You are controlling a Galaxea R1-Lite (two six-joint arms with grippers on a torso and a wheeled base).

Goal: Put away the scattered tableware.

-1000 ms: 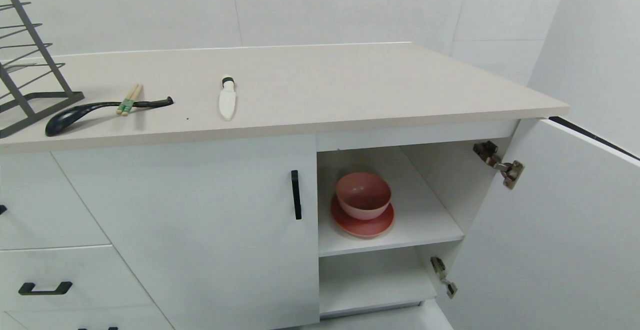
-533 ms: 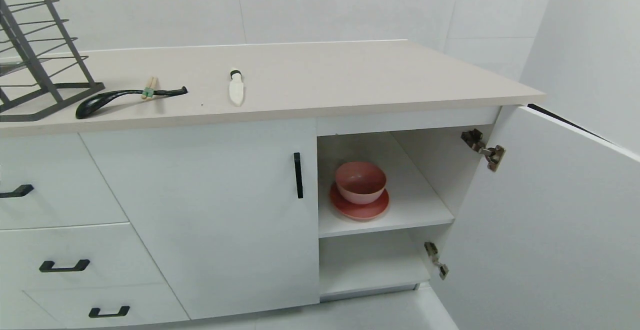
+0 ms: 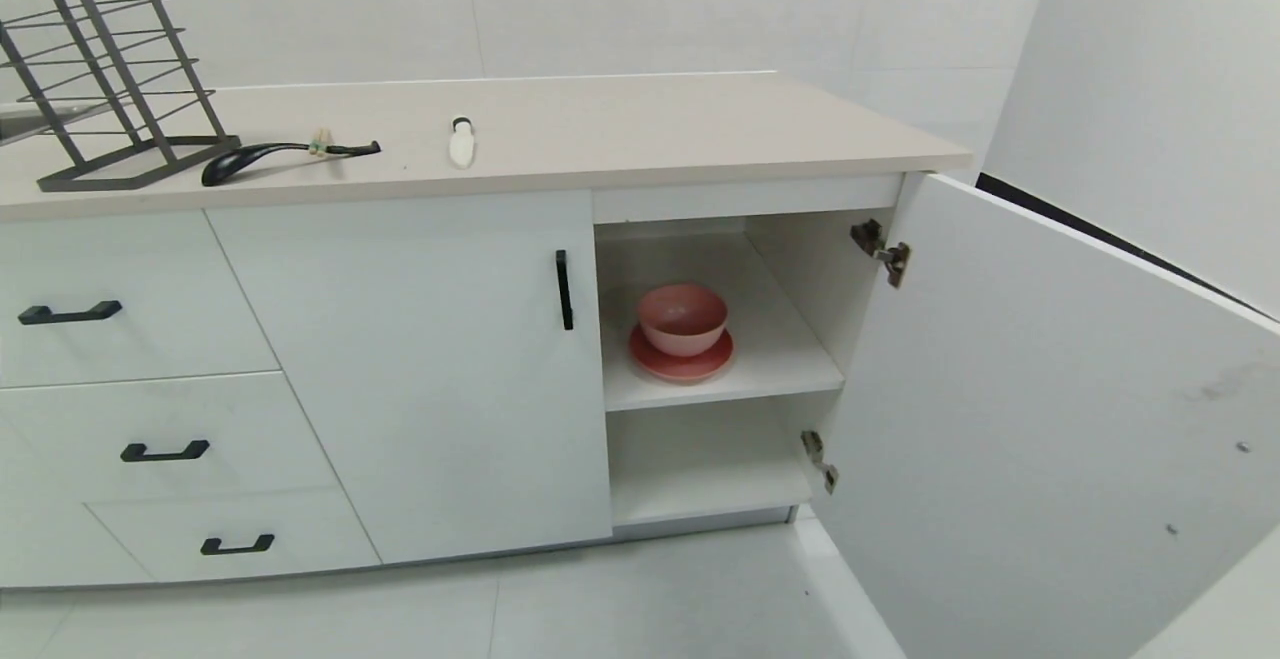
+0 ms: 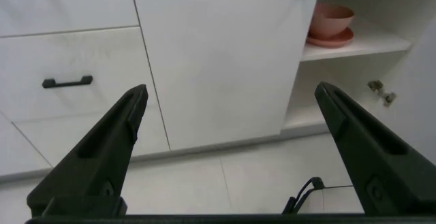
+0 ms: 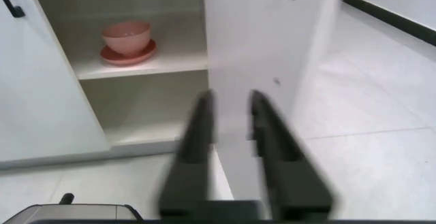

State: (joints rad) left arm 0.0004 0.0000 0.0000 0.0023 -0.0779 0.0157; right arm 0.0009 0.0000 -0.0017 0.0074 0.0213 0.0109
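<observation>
now my left hand (image 4: 229,90) is hanging spread wide before the cupboard (image 4: 218,47); my right hand (image 5: 229,96) is hovering barely parted, empty, facing the open cupboard door

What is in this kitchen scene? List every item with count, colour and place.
countertop: 1, beige
rack: 1, dark grey, countertop's left end
ladle: 1, black, countertop, beside rack
chopsticks: 1 pair, pale, at the ladle's handle
knife: 1, white, countertop, right of ladle
plate: 1, red, upper shelf
bowl: 1, pink, on the plate
cupboard doors: 2, white, right one open
drawers: 3, white, black handles, left of doors
left gripper: 1, black, open, facing the shut door
right gripper: 1, black, nearly closed, near the open door
</observation>
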